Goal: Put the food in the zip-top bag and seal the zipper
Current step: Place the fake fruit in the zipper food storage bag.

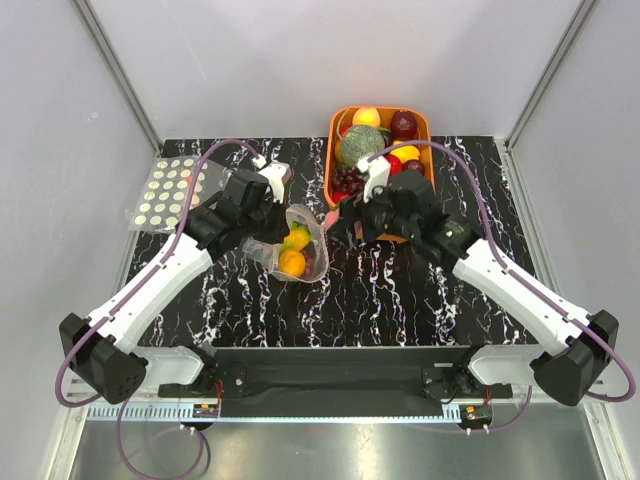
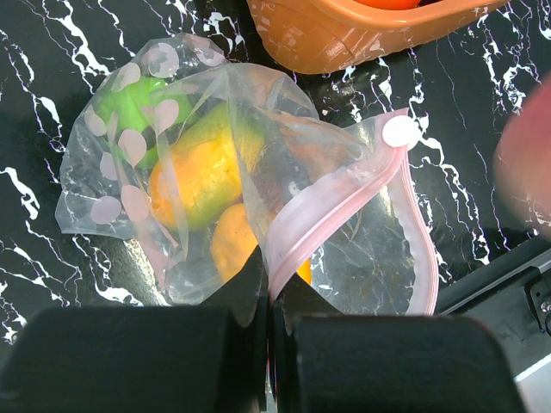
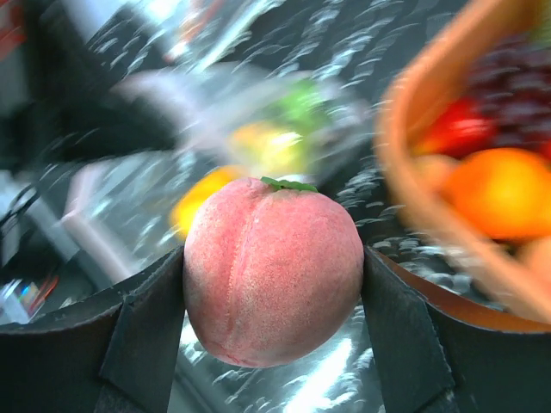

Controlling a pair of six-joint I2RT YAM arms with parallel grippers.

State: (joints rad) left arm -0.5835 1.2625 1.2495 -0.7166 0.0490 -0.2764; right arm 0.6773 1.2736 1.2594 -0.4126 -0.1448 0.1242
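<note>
From above, shows the zip-top bag (image 1: pixel 300 245) on the worktop (image 1: pixel 400 290), mouth gaping, yellow and orange fruit (image 1: pixel 293 262) inside; near it, an orange basket (image 1: pixel 334 150) heaped with produce. At left wrist, finds the left pincer (image 2: pixel 269 301) pinched onto crinkly pink-dotted film by the pink zipper (image 2: pixel 331 211). At right wrist, has the right pincer (image 3: pixel 272 292) clamped around a peach (image 3: pixel 271 258).

The zip-top bag (image 2: pixel 284 163) is thin, crinkled clear plastic film with glossy highlights along its creases, and its zipper (image 2: pixel 336 205) is a thicker, smoother strip of translucent pink plastic. The desk (image 2: pixel 465 95) has a black, white-veined marble look with a soft sheen, and the orange basket (image 2: pixel 344 39) is moulded plastic with a woven texture. The peach (image 3: pixel 271 271) has a matt, finely fuzzy skin, while the right gripper (image 3: pixel 274 284) has jaws of matt black material.
</note>
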